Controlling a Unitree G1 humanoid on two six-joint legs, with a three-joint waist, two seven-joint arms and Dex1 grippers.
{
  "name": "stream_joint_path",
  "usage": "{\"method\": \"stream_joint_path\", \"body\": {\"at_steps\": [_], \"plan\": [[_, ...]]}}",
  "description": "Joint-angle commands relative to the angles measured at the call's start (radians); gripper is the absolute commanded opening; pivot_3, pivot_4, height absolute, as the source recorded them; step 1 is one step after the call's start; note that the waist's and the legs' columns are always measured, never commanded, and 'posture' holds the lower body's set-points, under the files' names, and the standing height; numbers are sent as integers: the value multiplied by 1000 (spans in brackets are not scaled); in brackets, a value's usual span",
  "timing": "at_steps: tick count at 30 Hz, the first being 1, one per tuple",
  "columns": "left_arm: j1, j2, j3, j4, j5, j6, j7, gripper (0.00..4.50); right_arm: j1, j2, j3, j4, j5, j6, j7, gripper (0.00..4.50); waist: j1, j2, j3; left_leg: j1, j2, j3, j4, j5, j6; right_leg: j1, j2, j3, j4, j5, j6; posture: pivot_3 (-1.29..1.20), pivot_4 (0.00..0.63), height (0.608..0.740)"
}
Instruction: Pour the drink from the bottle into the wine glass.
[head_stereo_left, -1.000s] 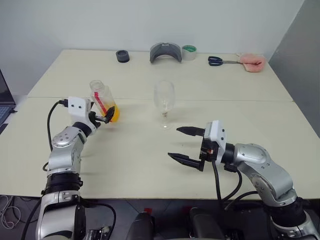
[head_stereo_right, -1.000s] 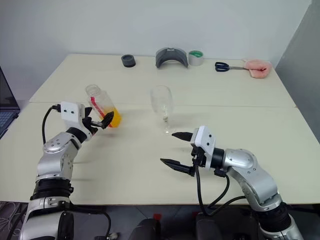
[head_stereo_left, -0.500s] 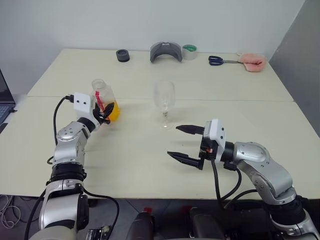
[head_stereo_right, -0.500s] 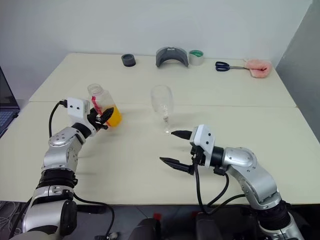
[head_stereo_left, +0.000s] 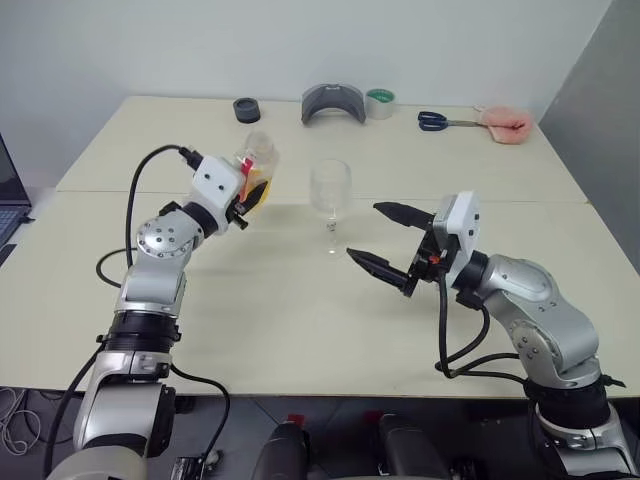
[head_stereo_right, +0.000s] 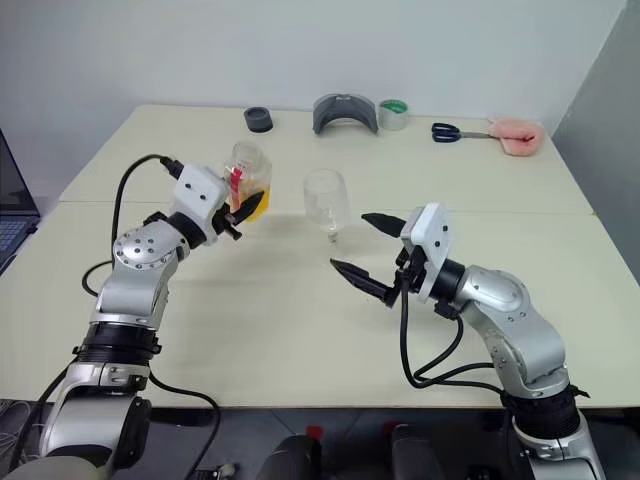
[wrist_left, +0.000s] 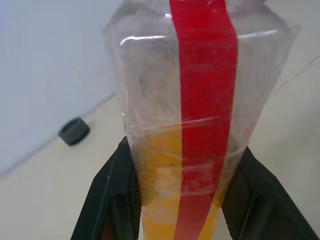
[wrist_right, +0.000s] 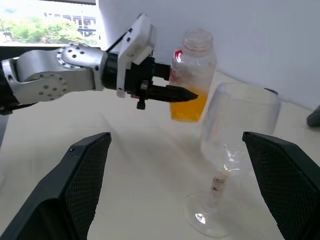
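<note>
Spreading its fingers wide, the right gripper (head_stereo_left: 388, 240) hung just short of the wine glass (head_stereo_left: 330, 190) – beyond, the left gripper (head_stereo_right: 238, 208) pinched the uncapped bottle (head_stereo_left: 257, 176), its red strip label (wrist_left: 205, 100) bearing no readable writing

bare table (head_stereo_left: 250, 300) before the wine glass (head_stereo_left: 330, 192), right hand (head_stereo_left: 385, 240) just beside it

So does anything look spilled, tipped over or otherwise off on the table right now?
Nothing stands out. The wine glass stands upright on the table, with no spill around it. The bottle is held off the table in the left pincer, uncapped, the drink inside it.
</note>
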Motion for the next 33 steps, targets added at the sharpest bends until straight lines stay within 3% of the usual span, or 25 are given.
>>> {"method": "stream_joint_path", "body": {"at_steps": [1,13,27,33], "plan": [[-75,32,-28,2,83,-117,30,1695,-28,-10,-33,17,-5,-27,-8,4500,0,0,0,0,0,0,0,0,0,0,0,0,0,0,0,0,150,740],[-259,63,-119,261,264,-387,117,1694,-28,-113,-113,122,-22,-92,45,4500,0,0,1,-1,-1,2,0,0,0,-1,0,1,0,0,0,0,150,740],[-377,69,-200,452,417,-578,245,1694,-1,-53,-122,90,-32,-95,-53,4500,-1,0,1,-1,-1,2,1,0,1,-1,0,1,1,0,0,0,150,740],[-412,79,-226,494,475,-626,300,1694,32,-58,-128,65,-13,-126,-24,4500,-1,0,1,-1,-1,2,1,0,1,-1,0,1,1,0,0,0,150,740]]}}
